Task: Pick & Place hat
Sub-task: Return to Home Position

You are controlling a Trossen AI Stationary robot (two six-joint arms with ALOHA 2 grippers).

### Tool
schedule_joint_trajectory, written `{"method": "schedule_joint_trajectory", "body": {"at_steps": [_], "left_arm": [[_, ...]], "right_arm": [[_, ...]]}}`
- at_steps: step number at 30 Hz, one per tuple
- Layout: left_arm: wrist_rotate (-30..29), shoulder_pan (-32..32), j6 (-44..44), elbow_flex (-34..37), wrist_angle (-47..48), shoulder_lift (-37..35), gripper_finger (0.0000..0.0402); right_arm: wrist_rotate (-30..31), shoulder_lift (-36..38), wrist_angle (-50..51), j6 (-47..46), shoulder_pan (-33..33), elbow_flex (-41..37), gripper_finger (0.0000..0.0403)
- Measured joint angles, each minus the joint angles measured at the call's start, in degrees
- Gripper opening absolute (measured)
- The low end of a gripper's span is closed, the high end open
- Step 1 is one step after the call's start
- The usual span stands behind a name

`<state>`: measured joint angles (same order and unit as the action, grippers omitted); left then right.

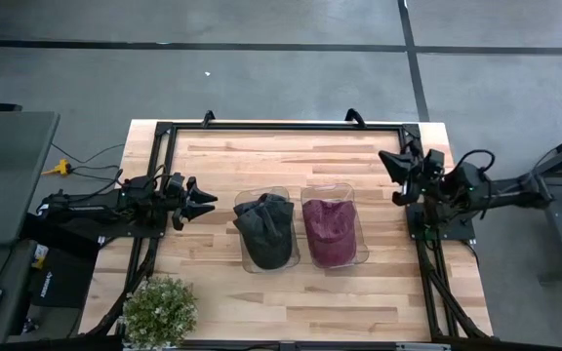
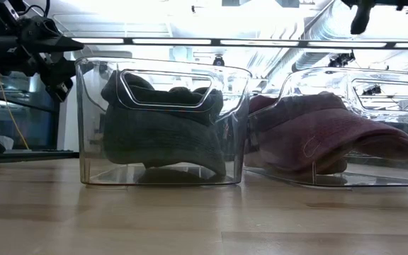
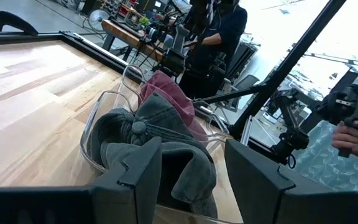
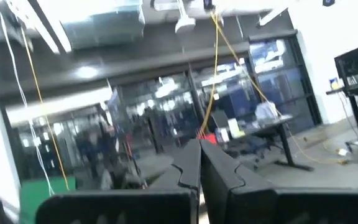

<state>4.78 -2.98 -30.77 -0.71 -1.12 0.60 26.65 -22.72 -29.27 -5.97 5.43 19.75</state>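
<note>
A dark grey cap (image 1: 265,226) lies crumpled inside the left clear bin (image 1: 245,200); I see it also in the low view (image 2: 163,127) and the left wrist view (image 3: 160,146). A maroon cap (image 1: 330,229) rests in the right clear bin (image 1: 359,234), brim toward the near edge (image 2: 331,138). My left gripper (image 1: 203,202) hovers open just left of the grey cap's bin, above table height (image 3: 191,168). My right gripper (image 1: 395,175) is shut, raised near the table's right edge, pointing out at the room (image 4: 199,162).
Both clear bins stand side by side at the table's middle. A small potted plant (image 1: 160,310) sits at the near left corner. A black frame (image 1: 281,127) runs along the far and side edges. A person (image 3: 219,31) stands beyond the table.
</note>
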Motion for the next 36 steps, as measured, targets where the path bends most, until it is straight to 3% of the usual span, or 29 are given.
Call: {"method": "schedule_joint_trajectory", "body": {"at_steps": [6, 17, 28, 36], "left_arm": [[0.02, 0.01, -0.01, 0.0, 0.01, 0.0, 0.0169], [0.07, 0.01, 0.0, 0.0, 0.0, 0.0, 0.0169], [0.29, -0.01, 0.01, 0.0, 0.01, 0.0, 0.0169], [0.27, 0.01, -0.01, 0.0, 0.01, 0.0, 0.0169]], "right_arm": [[0.0, 7.66, 15.33, -2.49, -0.07, 0.0, 0.0], [-2.29, 20.77, 27.97, -3.01, -0.07, -0.01, 0.0], [-3.07, 21.61, 5.05, 3.14, -1.37, -14.62, 0.0], [-7.12, 21.59, 5.62, 1.15, -5.13, -18.96, 0.0]]}}
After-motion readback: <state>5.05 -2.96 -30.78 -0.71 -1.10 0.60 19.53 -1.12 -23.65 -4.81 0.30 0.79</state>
